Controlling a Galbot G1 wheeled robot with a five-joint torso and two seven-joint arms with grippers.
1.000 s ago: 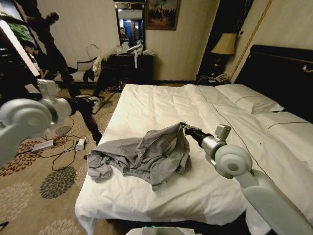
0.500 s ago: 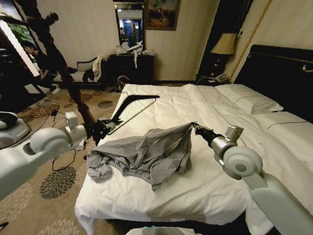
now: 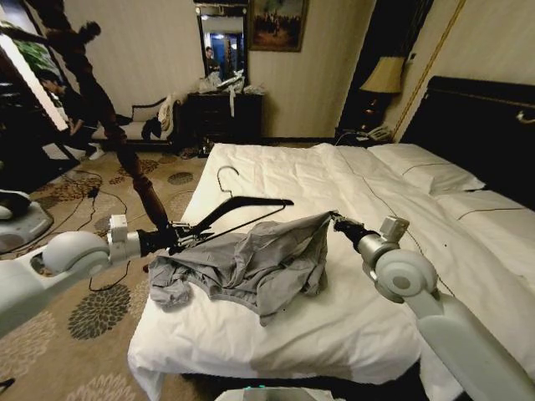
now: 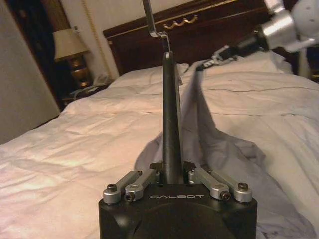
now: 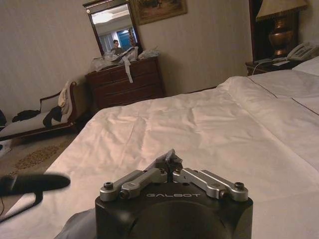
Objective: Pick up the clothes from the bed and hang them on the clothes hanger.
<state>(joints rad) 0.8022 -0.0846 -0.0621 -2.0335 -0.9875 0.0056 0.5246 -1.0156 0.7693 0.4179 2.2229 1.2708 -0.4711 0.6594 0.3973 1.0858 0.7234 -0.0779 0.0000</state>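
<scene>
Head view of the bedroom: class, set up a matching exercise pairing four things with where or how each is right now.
1. slim dark clothes hanger
2. light grey long-sleeved shirt
3. white pillow
4. table lamp

a. at the black headboard
b. clamped in left end effector
c. corner pinched by right end effector
d. beside the bed, far end

1-b, 2-c, 3-a, 4-d

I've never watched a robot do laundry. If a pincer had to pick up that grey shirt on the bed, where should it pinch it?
Probably at an outer edge, as the right pincer does: it is shut on the shirt's edge on the headboard side, lifting it into a ridge. The left pincer holds the hanger beside it. The crumpled middle is bunched in raised folds on the bed.
</scene>
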